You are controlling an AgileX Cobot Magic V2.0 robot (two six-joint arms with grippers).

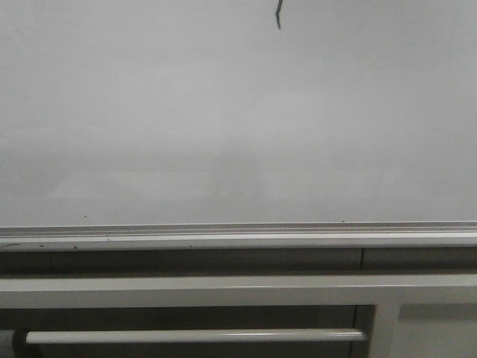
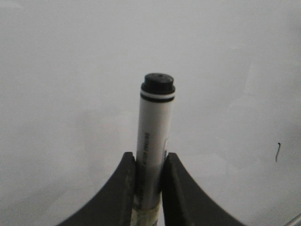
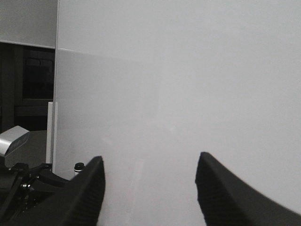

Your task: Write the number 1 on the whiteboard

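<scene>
One whiteboard (image 1: 223,119), one number 1 (image 1: 279,13) (short, kinked); left end effector (image 2: 149,181) clamped on one marker (image 2: 154,141), right end effector (image 3: 149,188) spread wide, empty.

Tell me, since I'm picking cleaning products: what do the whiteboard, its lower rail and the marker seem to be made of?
The whiteboard looks like a smooth, coated, glossy pale grey-white panel, given its soft sheen; the core can't be told. The rail looks like silvery brushed metal, probably aluminium, with long ridges. The marker, held in the left pincer, seems white plastic with a black plastic cap.

number 1 (image 1: 279,13) cut off by front view's top (stroke's upper part unseen)
</scene>
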